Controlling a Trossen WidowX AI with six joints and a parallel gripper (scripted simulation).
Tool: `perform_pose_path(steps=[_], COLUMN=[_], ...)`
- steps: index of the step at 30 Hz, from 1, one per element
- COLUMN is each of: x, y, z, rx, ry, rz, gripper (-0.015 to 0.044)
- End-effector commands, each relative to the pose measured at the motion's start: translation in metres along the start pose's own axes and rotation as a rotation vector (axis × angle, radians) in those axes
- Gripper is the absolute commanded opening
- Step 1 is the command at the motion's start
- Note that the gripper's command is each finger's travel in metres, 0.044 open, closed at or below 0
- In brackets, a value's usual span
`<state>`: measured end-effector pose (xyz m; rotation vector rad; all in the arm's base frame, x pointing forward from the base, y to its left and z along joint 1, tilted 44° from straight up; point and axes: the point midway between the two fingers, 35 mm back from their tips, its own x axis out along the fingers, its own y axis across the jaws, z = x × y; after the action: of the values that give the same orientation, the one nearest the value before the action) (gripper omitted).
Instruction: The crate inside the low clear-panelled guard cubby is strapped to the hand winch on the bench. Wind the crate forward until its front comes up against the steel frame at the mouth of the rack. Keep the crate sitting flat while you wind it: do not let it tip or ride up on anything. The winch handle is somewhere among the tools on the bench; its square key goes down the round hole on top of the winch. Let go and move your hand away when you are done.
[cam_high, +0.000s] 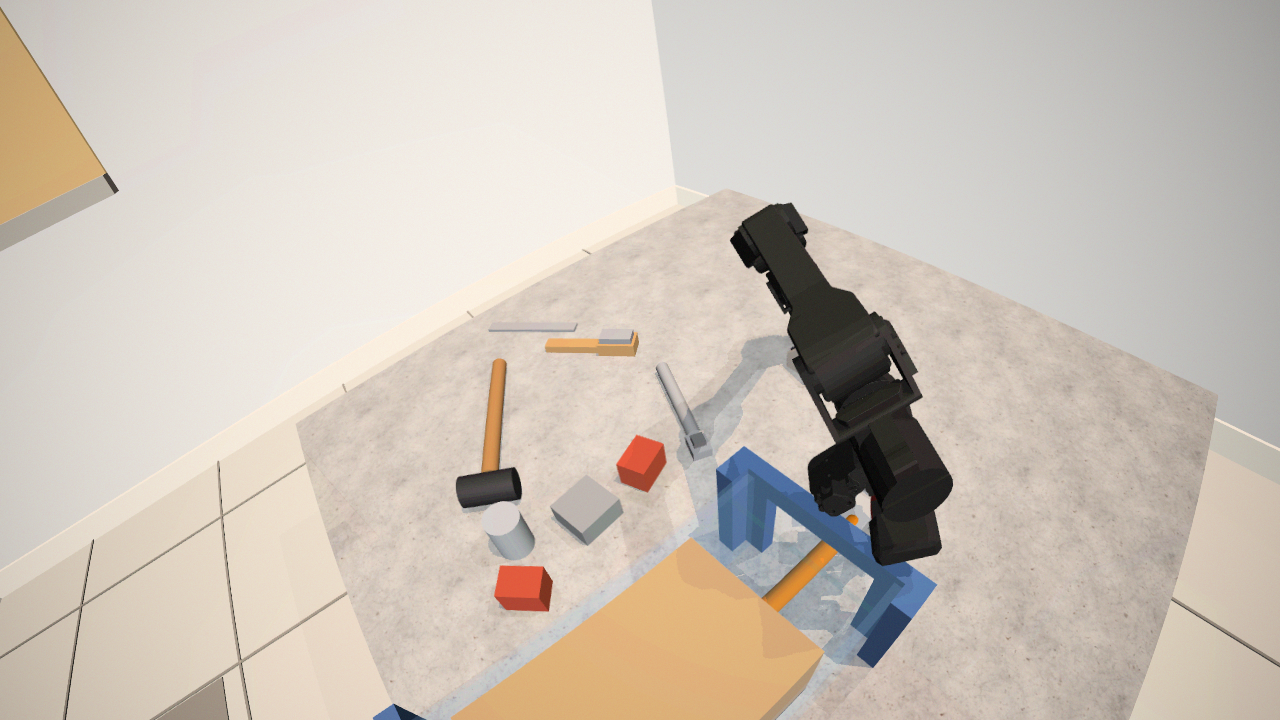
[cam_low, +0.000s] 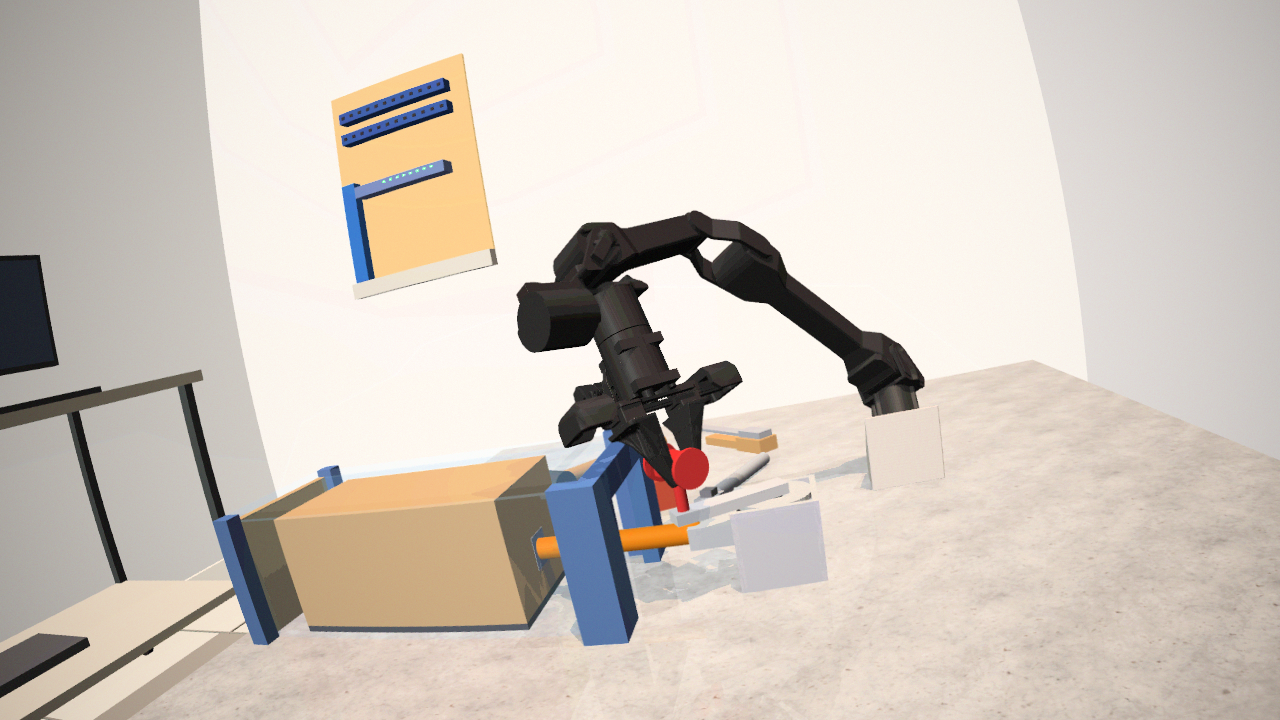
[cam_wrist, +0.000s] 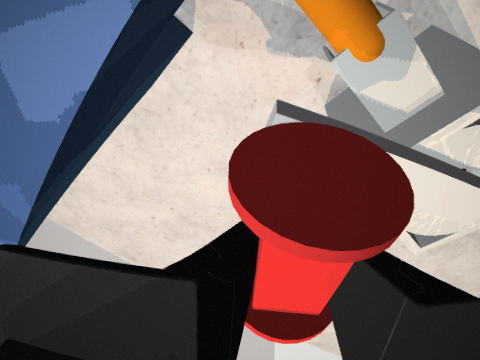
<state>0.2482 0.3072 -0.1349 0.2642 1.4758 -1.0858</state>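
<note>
My gripper (cam_low: 682, 465) (cam_wrist: 288, 230) is shut on the red knob (cam_low: 690, 468) (cam_wrist: 320, 185) of the winch handle, whose grey arm (cam_low: 742, 503) lies over the top of the winch (cam_low: 778, 548). The square key and the round hole are hidden, so its seating cannot be told. The tan crate (cam_high: 662, 635) (cam_low: 402, 564) sits flat in the cubby, its front a gap short of the blue steel frame (cam_high: 778, 488) (cam_low: 590, 573) (cam_wrist: 40, 75). The orange strap (cam_high: 801, 573) (cam_low: 653, 537) (cam_wrist: 345, 25) runs from the crate through the frame to the winch.
A black-headed mallet (cam_high: 488, 488), a grey cylinder (cam_high: 512, 532), a grey block (cam_high: 586, 508) and two red blocks (cam_high: 640, 462) (cam_high: 523, 587) lie beside the cubby. A grey tool (cam_high: 680, 402), a wooden-handled tool (cam_high: 572, 345) and a flat bar (cam_high: 533, 326) lie farther back. The frame stands close to my gripper.
</note>
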Motion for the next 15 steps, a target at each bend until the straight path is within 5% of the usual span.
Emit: perform_pose_path(steps=[1,15], x=[0.008,0.016], y=[0.003,0.001], z=[-0.014,-0.034], rx=[-0.010,-0.011], ry=[0.017,0.018], rz=[0.003,0.003], gripper=[0.0000,0.0000])
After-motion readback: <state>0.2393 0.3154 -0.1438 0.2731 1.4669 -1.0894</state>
